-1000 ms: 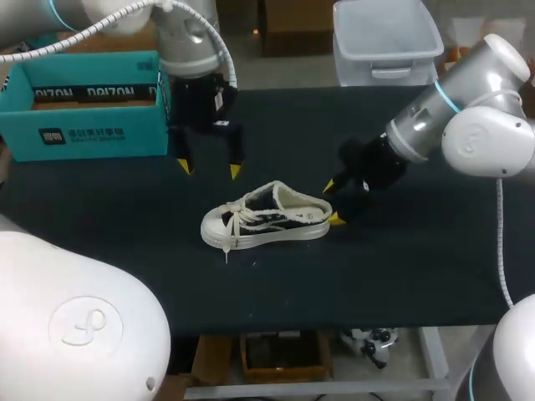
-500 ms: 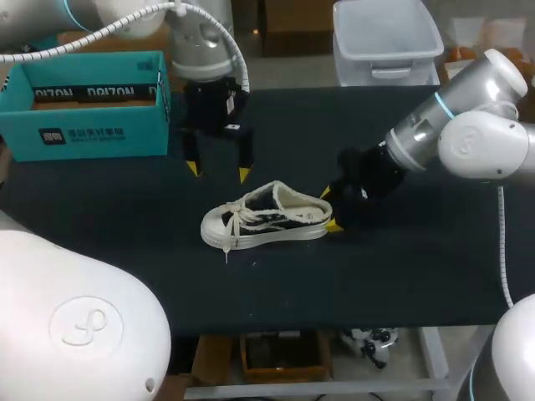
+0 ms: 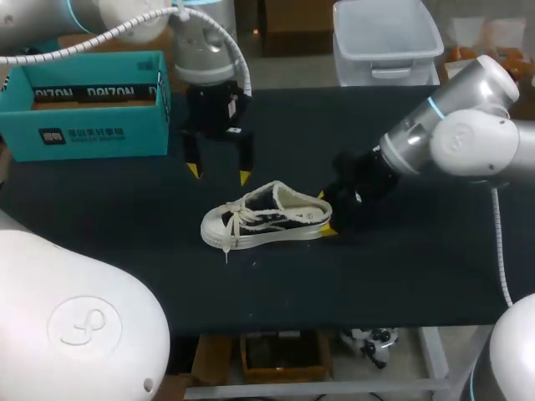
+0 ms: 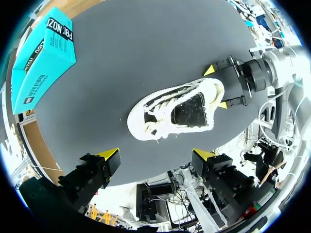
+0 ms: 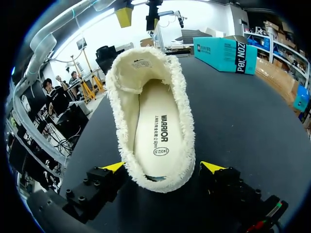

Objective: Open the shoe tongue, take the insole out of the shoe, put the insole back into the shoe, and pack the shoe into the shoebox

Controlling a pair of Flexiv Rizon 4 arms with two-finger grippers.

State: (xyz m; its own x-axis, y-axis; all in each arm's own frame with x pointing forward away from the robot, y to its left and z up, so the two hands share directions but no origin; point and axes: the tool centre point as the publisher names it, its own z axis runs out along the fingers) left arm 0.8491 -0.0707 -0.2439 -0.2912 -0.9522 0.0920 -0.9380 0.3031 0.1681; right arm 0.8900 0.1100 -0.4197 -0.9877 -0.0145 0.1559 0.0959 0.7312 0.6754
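Where it frays, the cream shoe (image 3: 266, 219) looks fuzzy.

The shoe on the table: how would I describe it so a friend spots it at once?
On the dark table, right of the teal cardboard shoebox, lies a cream canvas shoe. Its heel faces the right end effector. Unlike the box, it is pale, laced and fuzzy-rimmed.
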